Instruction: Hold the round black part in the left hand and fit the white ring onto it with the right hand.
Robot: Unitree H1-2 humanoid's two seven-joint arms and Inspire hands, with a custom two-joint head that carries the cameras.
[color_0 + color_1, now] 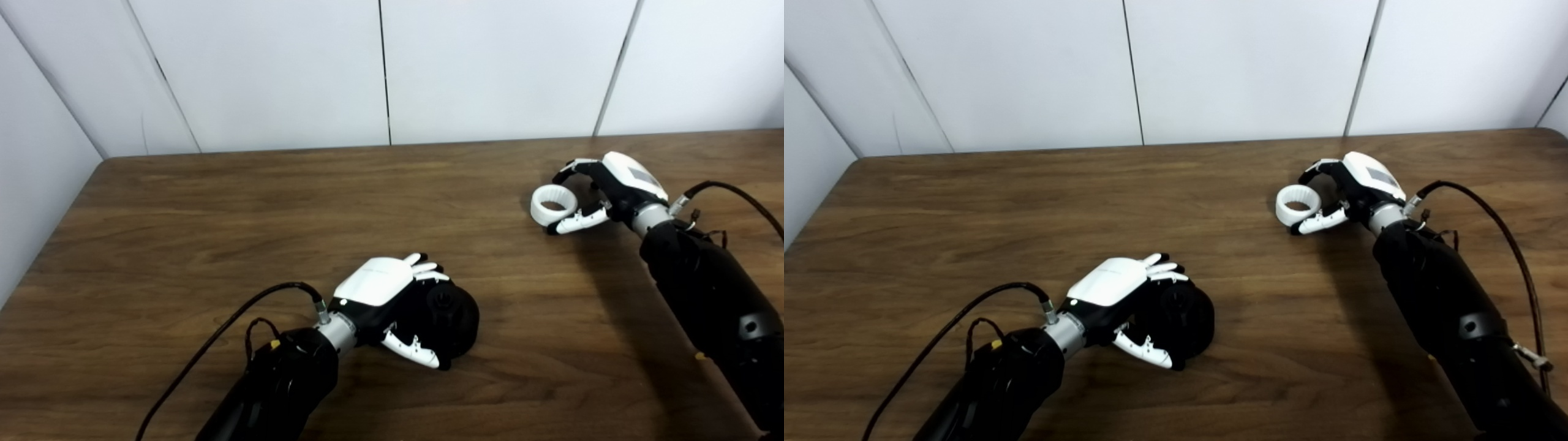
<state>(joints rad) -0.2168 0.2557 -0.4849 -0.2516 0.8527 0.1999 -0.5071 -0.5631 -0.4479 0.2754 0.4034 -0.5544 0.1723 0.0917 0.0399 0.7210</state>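
Note:
The round black part (456, 318) lies on the wooden table (245, 208) near the front middle. My left hand (383, 288) is closed over it, fingers curled across its top and thumb under its near side. The white ring (538, 213) sits low at the table's right. My right hand (603, 187) brackets it, with fingers arched over its far side and thumb against its near side. Both also show in the right eye view, the black part (1188, 318) and the ring (1283, 211). The two parts are far apart.
White wall panels (380, 67) stand along the table's back edge and left side. A black cable (202, 355) trails from my left wrist, another (1507, 233) from my right wrist.

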